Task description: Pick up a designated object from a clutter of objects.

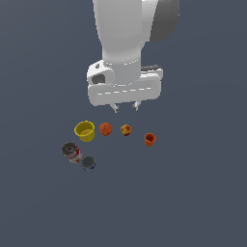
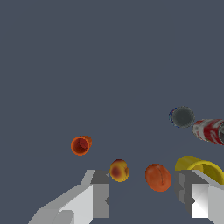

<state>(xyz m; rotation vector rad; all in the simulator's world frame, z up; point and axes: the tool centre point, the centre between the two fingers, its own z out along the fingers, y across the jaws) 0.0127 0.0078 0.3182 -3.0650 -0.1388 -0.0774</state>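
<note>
Yellow cup (image 1: pixel 85 130), bright, round, with flared rim and tapered sides, stands upright on the dark grey counter (image 1: pixel 193 202) at one end of a row of small items. Taking the cup as landmark: the plain orange ball (image 1: pixel 105 129) lies just beside it, the yellow-red ball (image 1: pixel 126 130) next along, and the smaller orange cup (image 1: pixel 150 139) farthest away. The red-white can (image 1: pixel 71 152) and the dark blue can (image 1: pixel 88 163) sit near the cup on its other side, toward the exterior view's lower edge.

The white end effector (image 1: pixel 125 107) hangs above the two balls, fingers spread and holding nothing. In the wrist view, one finger (image 2: pixel 199 199) partly overlaps the cup.

Step in hand, as judged: approach, not yet aligned. The next move calls for shifting sideways over the cup, then descending with the fingers straddling its rim, clear of the orange ball.
</note>
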